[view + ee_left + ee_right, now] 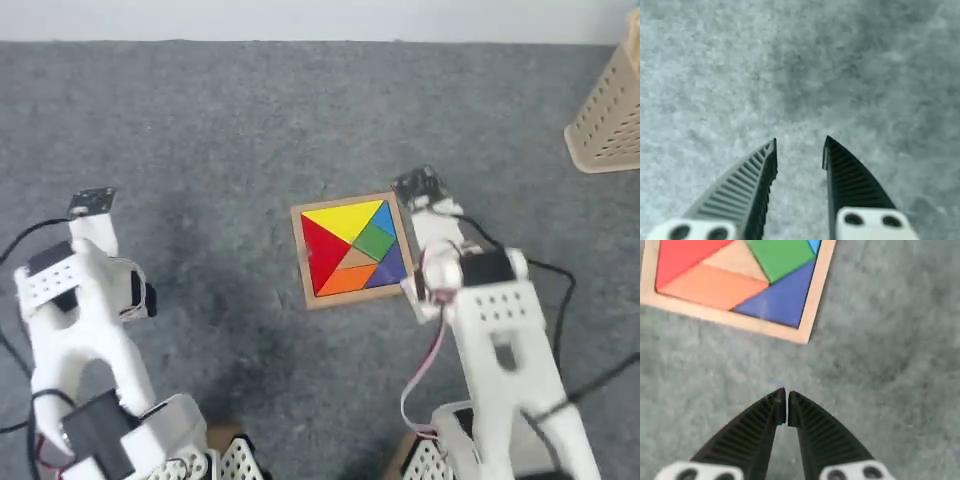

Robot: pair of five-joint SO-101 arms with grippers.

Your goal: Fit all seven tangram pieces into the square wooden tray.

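The square wooden tray (345,299) lies mid-table with coloured pieces filling it: yellow (345,220), red (322,255), green (375,240), light blue (385,215), tan (355,260), orange (345,280) and dark blue (390,268). My right gripper (786,396) is shut on nothing, low over the carpet just off the tray's corner (816,300) beside the dark blue piece (777,300). Far to the left of the tray, my left gripper (800,142) hangs open above bare grey carpet, nothing between its fingers (760,175).
A beige perforated basket (610,110) stands at the back right. The left arm (80,280) and right arm (490,320) rise from the front edge, with cables trailing beside them. Grey carpet covers the whole table.
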